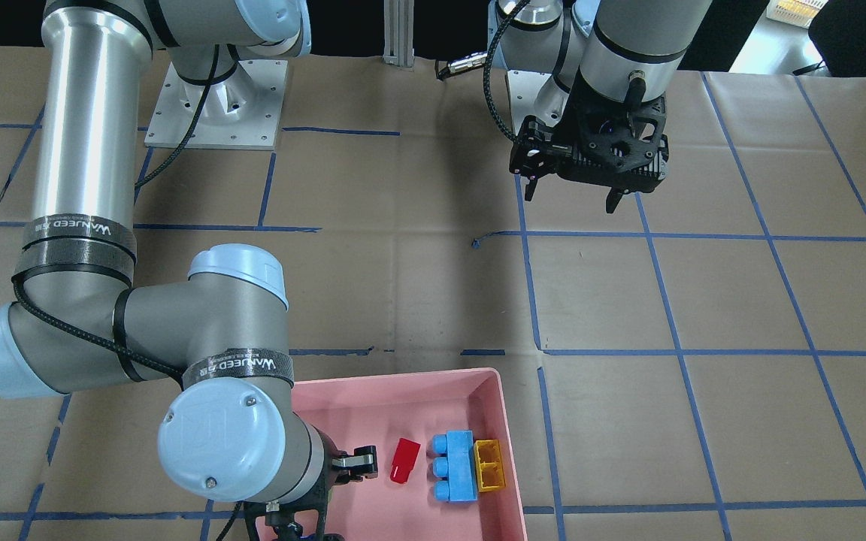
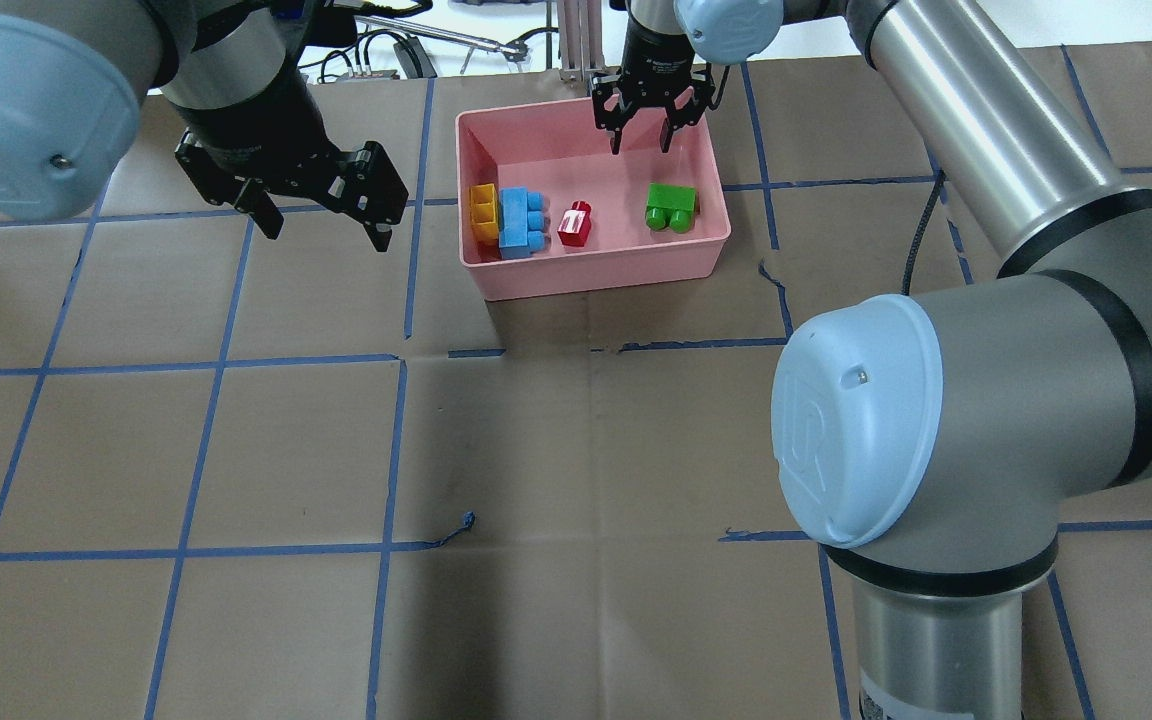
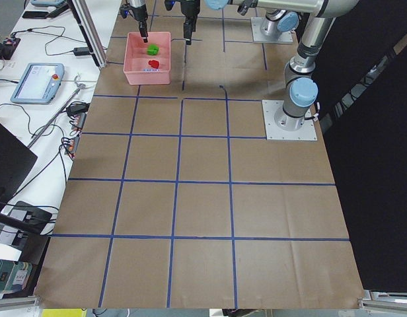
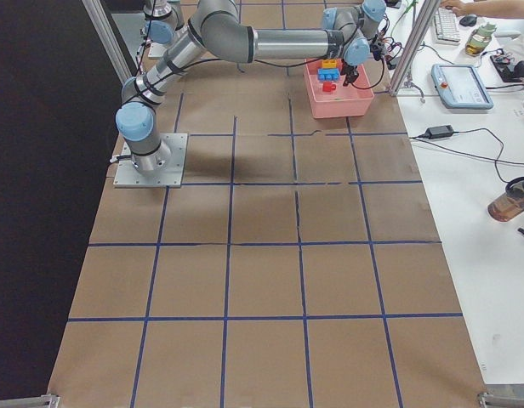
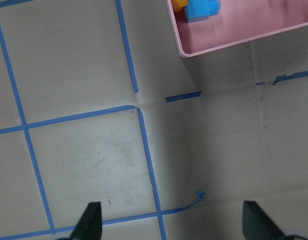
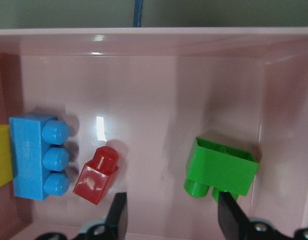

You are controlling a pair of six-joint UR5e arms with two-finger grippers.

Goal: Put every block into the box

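1. Hanging over the 12 o'clock edge of the large shallow pale pink plastic box (image 2: 591, 278), as seen from overhead, the right gripper (image 2: 641, 148) has its fingers half open with nothing between them.
2. The green two-stud plastic brick (image 2: 671, 207) lies on its side on the box floor toward 3 o'clock, apart from the other bricks. In the front-facing view the right arm's wrist hides it completely.
3. The small red one-stud brick (image 2: 574, 223) lies tipped over near the middle. The longer blue three-stud brick (image 2: 522, 222) is just beside it at its 9 o'clock.
4. The yellow two-stud brick (image 2: 483, 212), hollow side showing, touches the blue brick's 9 o'clock side by the box wall. The right wrist view cuts it down to a sliver at the frame edge.
5. The left gripper (image 2: 326, 238) hovers above the brown paper-covered table (image 2: 576, 450) at 9 o'clock of the box, its fingers wide apart and empty.
6. The left wrist view shows only one box corner, with scraps of the blue and yellow bricks cropped by the top edge.
7. In both side views the bricks are too small to show any detail.
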